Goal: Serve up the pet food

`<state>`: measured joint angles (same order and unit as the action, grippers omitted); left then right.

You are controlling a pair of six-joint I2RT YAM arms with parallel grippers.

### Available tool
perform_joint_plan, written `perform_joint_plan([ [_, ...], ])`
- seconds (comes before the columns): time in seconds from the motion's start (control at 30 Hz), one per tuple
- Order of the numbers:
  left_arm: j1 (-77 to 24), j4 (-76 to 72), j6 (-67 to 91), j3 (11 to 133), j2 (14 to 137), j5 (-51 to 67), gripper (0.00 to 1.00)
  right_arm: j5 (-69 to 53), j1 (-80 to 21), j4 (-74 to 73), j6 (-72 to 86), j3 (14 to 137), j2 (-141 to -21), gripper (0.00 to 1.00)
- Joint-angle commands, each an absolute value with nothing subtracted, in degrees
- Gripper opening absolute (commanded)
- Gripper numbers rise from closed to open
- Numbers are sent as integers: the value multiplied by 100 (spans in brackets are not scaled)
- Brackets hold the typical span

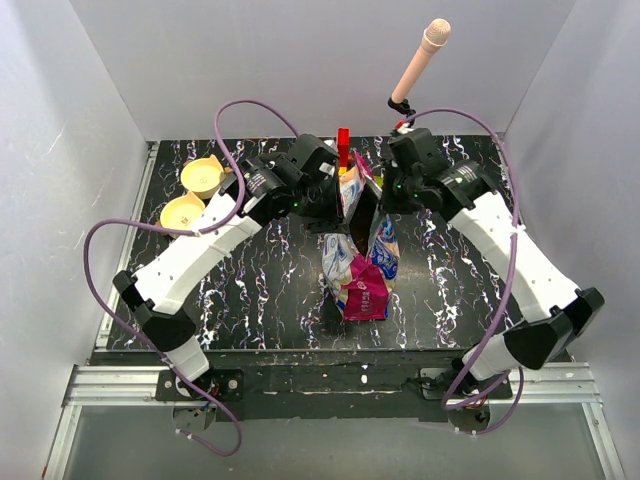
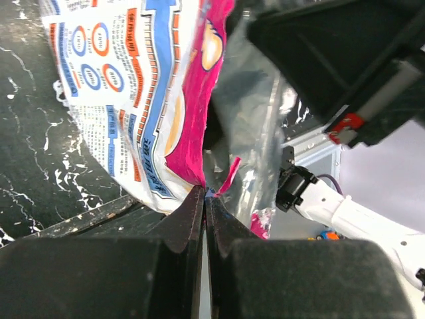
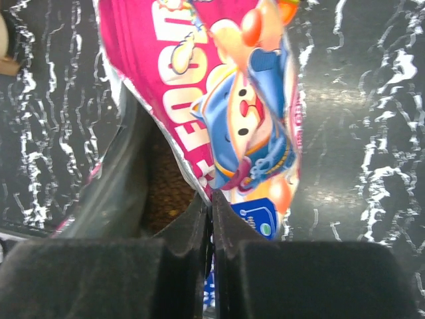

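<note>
We see the pet food bag (image 1: 357, 272) standing mid desk (image 1: 260, 300), left jaws clamped tight and right jaws closing on its opened top, brown kibble (image 3: 166, 193) inside

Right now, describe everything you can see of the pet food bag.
The pet food bag is glossy foil, printed white, blue and magenta with cartoon art, and silver inside. It stands roughly upright and crumpled near the middle of the dark marbled table, with its top open and spread apart. The left gripper is shut on one edge of the mouth, the right gripper closing on the opposite edge. Brown kibble shows inside through the opening.
</note>
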<state>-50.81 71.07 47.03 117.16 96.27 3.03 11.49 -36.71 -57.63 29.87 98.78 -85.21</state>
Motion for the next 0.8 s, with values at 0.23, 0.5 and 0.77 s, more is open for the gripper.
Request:
perform_joint_plan([
  [0.23,-5115,7516,4606,11330,8912,183,0,995,-3217,-5775,2338,9914,-8033,1],
  [0.5,-4966,7214,4333,12276,9728,502,57,220,-3217,-5994,2294,10396,-8279,1],
  [0.77,-4606,7699,3718,13411,10695,255,98,44,-3217,-6336,2505,10897,-8595,1],
])
